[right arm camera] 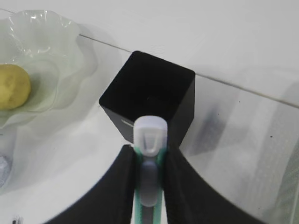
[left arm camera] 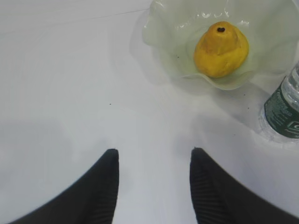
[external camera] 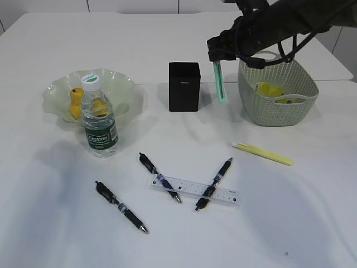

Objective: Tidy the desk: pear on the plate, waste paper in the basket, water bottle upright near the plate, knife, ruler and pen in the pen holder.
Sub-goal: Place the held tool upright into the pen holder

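My right gripper (external camera: 217,56) (right arm camera: 150,151) is shut on a green-and-white knife (external camera: 219,82) (right arm camera: 150,135), which hangs upright just right of the black pen holder (external camera: 184,86) (right arm camera: 149,93) and above its rim. The pear (external camera: 76,103) (left arm camera: 221,49) lies in the green plate (external camera: 125,84) (left arm camera: 163,32). Upright in front of the plate stands the water bottle (external camera: 99,120) (left arm camera: 282,112). Yellow waste paper (external camera: 268,89) sits in the basket (external camera: 277,109). The clear ruler (external camera: 194,191) lies on the desk under two pens (external camera: 160,177) (external camera: 213,183). My left gripper (left arm camera: 154,156) is open and empty over bare desk.
A third pen (external camera: 121,206) lies at the front left. A pale yellow stick-shaped item (external camera: 262,153) rests in front of the basket. The right arm reaches in from the upper right, over the basket.
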{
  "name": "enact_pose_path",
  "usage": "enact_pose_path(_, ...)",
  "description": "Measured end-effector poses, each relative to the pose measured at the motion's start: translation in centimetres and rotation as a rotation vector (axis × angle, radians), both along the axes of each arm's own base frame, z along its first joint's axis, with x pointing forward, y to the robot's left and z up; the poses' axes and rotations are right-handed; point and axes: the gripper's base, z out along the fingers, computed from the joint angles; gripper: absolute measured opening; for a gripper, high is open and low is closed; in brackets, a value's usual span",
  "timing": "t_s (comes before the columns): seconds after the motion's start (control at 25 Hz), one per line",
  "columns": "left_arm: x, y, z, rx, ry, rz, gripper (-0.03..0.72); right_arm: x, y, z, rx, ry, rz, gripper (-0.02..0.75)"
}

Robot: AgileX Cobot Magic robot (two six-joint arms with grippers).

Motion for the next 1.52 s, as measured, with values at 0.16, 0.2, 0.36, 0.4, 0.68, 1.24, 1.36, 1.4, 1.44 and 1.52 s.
enact_pose_path(0.16,0.0,0.0,0.0,0.0,0.0,0.0,0.348,0.2,0.5,0.4,0.015,-0.06,0.016,0.126)
enact_pose_path(0.2,0.0,0.0,0.0,0.0,0.0,0.0,0.348,0.2,0.8,0.5,0.009,-0.081,0.022,0.126)
enact_pose_path(0.36,0.0,0.0,0.0,0.0,0.002,0.0,0.348,0.2,2.4,0.9,-0.013,-0.157,0.039,0.126)
enact_pose_path(0.4,0.0,0.0,0.0,0.0,0.004,0.001,0.348,0.2,2.7,1.0,-0.017,-0.174,0.036,0.126)
enact_pose_path(0.68,-0.2,0.0,-0.2,0.004,0.028,0.003,0.348,0.6,3.5,1.8,-0.011,-0.276,-0.029,0.126)
enact_pose_path(1.24,-0.2,0.1,-0.2,0.045,0.028,-0.018,0.348,3.6,5.0,2.2,0.06,-0.403,-0.123,0.126)
enact_pose_path(1.36,-0.1,0.1,-0.2,0.046,0.026,-0.019,0.348,4.4,5.2,2.0,0.07,-0.417,-0.127,0.126)
enact_pose_path(1.4,-0.1,0.1,-0.2,0.046,0.026,-0.019,0.348,4.6,5.3,2.1,0.072,-0.425,-0.129,0.126)
enact_pose_path(1.44,-0.1,0.1,-0.2,0.046,0.026,-0.019,0.348,4.8,5.3,1.9,0.072,-0.427,-0.131,0.126)
enact_pose_path(1.52,-0.1,0.1,-0.2,0.048,0.024,-0.02,0.348,5.0,5.4,1.5,0.074,-0.423,-0.134,0.126)
